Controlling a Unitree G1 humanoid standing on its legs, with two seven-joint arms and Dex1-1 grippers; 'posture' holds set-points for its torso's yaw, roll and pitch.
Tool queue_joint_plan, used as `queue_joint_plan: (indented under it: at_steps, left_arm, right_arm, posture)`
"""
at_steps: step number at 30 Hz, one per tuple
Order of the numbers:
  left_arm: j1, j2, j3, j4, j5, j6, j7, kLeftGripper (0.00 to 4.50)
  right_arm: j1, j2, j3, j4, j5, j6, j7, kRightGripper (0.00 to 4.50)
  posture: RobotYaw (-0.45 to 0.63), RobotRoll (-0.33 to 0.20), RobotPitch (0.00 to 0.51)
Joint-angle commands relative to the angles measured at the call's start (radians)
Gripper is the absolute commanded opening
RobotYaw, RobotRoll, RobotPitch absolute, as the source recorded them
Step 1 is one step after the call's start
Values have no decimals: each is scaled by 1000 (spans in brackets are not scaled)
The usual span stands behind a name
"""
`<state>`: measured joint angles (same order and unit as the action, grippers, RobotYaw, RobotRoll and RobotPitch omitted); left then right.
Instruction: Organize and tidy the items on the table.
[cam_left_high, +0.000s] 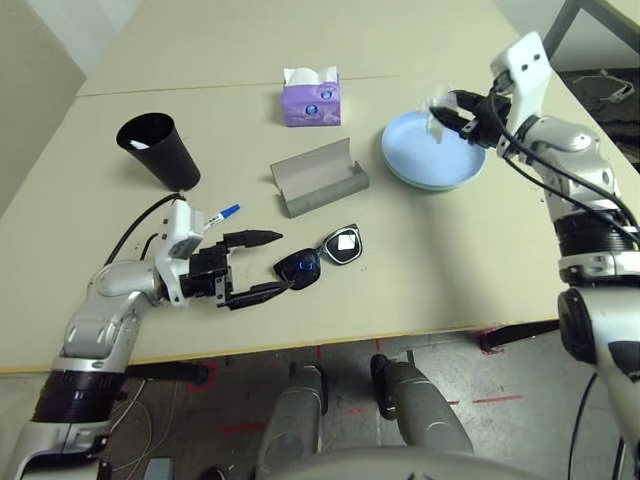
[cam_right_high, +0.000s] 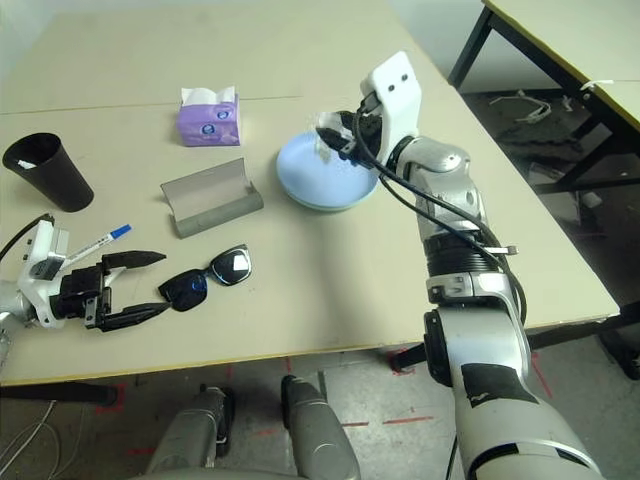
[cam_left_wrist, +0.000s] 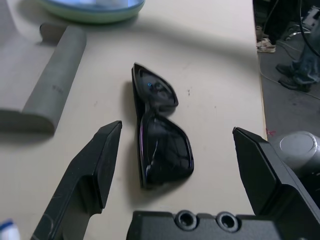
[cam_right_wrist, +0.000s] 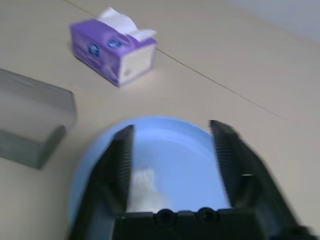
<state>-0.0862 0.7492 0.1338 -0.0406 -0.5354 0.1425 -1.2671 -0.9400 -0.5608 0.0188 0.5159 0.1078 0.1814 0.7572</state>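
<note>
Left pincer (cam_left_high: 286, 262), black sunglasses (cam_left_high: 342, 246) just beyond

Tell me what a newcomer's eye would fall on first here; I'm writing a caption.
Probably the blue plate on the right, with the right gripper open above it. Next, perhaps, the purple tissue box beyond the open grey case, and the black sunglasses by the open left gripper.

1 cup (cam_left_high: 160, 152), 1 tissue box (cam_left_high: 312, 98), 1 glasses case (cam_left_high: 319, 180), 1 pr sunglasses (cam_left_high: 320, 256).
</note>
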Motion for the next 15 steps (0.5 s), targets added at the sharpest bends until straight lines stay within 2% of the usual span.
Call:
queue_joint_plan:
  at_steps: [1, 2, 5, 9, 13, 15]
  left_arm:
    - [14, 10, 14, -5, 5, -3, -1, 4500]
    - [11, 10, 14, 3, 5, -5, -3, 4500]
    - [4, 10, 19, 17, 1, -6, -8, 4500]
    - [16, 41, 46, 24, -11, -3, -32, 4500]
    - [63, 93, 90, 26, -14, -14, -72, 4500]
    - [83, 110, 105, 32, -11, -24, -85, 4500]
  right_arm:
    - [21, -38, -4, -57, -5, 60, 23, 4284]
    - [9, -60, -11, -96, 20, 123, 52, 4465]
    - [-9, -101, -6, -191, 64, 276, 119, 4465]
    - [-25, -145, 77, -416, 107, 448, 236, 4465]
    - [-62, -109, 215, -623, 131, 580, 304, 4465]
    - [-72, -84, 250, -674, 144, 613, 318, 4465]
  posture:
    - [-99, 0, 194]
    - [-102, 0, 194]
    - [-114, 0, 193]
    - [-120, 0, 194]
    - [-106, 0, 196]
    - [-100, 0, 197]
